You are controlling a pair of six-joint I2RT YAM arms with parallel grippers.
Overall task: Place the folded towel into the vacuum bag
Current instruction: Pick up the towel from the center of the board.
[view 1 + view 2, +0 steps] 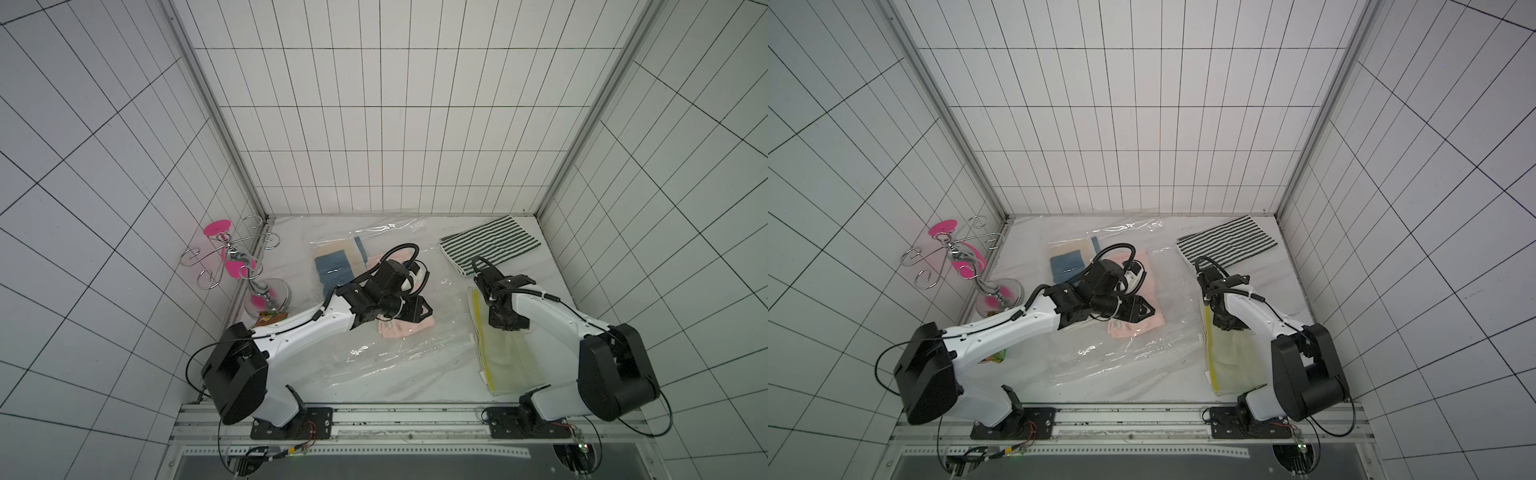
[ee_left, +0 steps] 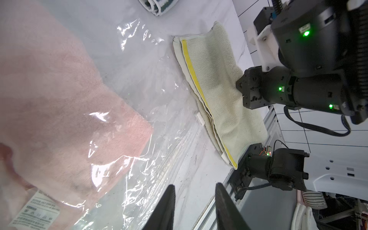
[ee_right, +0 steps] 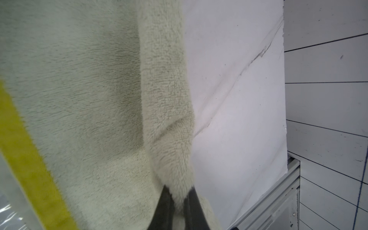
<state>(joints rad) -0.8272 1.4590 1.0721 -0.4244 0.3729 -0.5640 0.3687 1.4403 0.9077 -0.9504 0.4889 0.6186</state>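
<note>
1. The folded towel is lying flat on the table on the right arm's side, outside the vacuum bag. It is cream, with a yellow band along one edge. That banded edge is sitting just beside the bag's edge; whether the two are overlapping, you cannot tell from these views.
2. The right gripper is pinching the towel's edge on the side away from the bag. Its fingers are clamped tight on a ridge of pile, which is bunching up between them. The rest of the towel is resting on the table.
3. The vacuum bag is lying crinkled across the middle of the table. A pink towel and a blue-and-beige towel are showing through the plastic, so the bag appears to be holding two items already.
4. The left gripper is hovering over the bag beside the pink towel. Its fingers are standing apart with nothing between them, so it is not holding the bag's mouth open.
5. A striped towel is lying near the table's far right corner, clear of the bag and with neither gripper on it.
6. Judgement: you are sitting at the grasp stage. Done — the grip on the cream towel. Left — bringing it to the bag, getting the mouth open, sliding it inside and releasing.
</note>
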